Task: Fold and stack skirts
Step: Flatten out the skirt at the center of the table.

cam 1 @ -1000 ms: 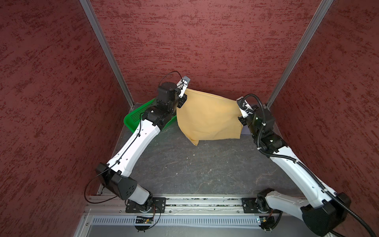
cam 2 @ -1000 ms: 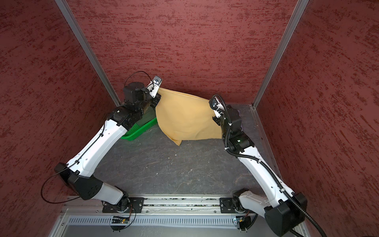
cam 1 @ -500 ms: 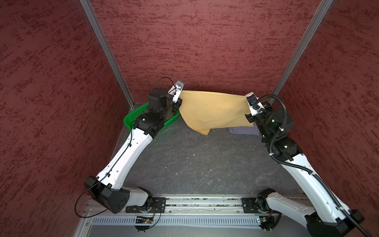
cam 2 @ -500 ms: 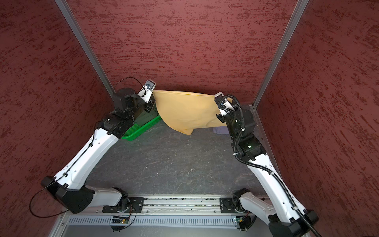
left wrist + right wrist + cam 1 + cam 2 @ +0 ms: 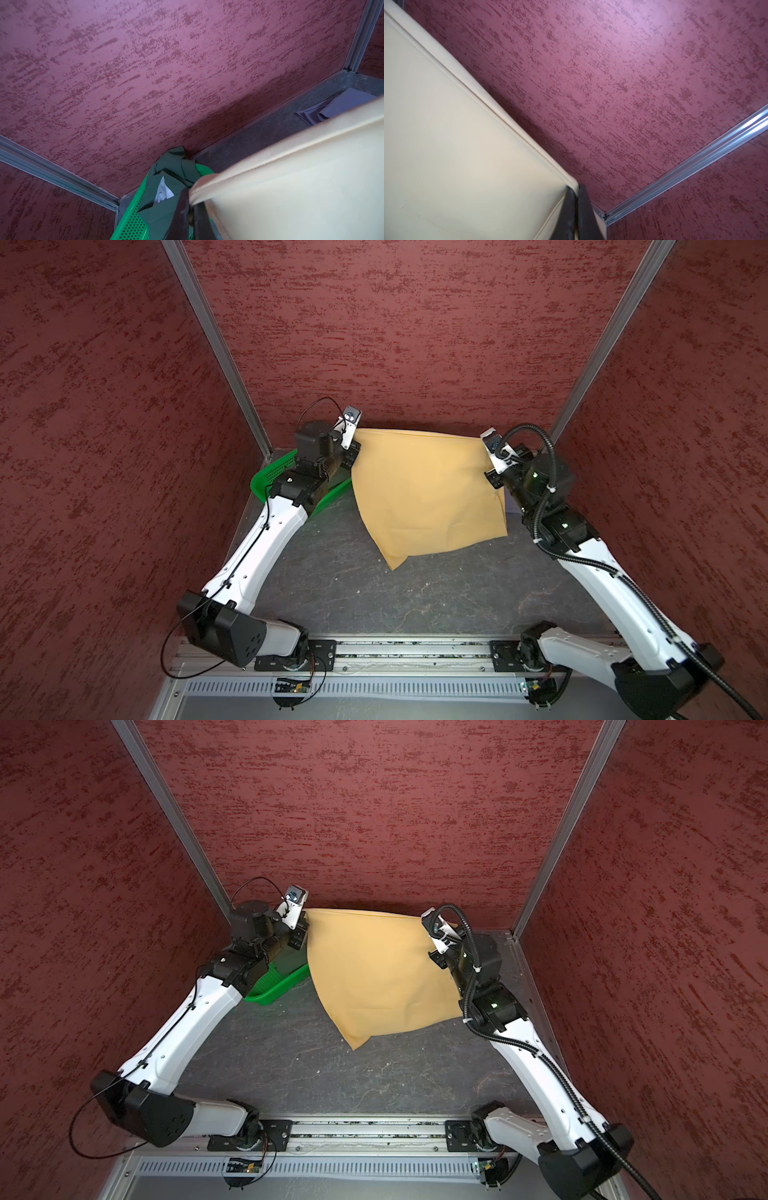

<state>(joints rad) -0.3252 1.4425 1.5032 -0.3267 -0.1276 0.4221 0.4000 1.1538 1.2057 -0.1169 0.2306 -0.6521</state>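
Note:
The mustard-yellow skirt [image 5: 424, 489] hangs in the air at the back, stretched by its top edge between both arms; it shows in both top views [image 5: 374, 969]. My left gripper [image 5: 355, 439] is shut on its left top corner [image 5: 199, 187], the dark fingers [image 5: 182, 207] pinching the hem. At the right top corner [image 5: 566, 178] my right gripper [image 5: 488, 454] is shut on the hem. A dark green skirt [image 5: 166, 207] lies crumpled in the basket. A folded lavender-grey skirt [image 5: 342, 104] lies on the table at the back right.
The bright green perforated basket [image 5: 274, 472] stands in the back left corner under my left arm. Red textured walls [image 5: 415, 344] close in the back and both sides. The dark grey table [image 5: 374, 593] stretches in front of the hanging cloth.
Both arms kept the yellow skirt's top edge taut. Its lower hem has swung forward and now hides the lavender-grey skirt in the top views.

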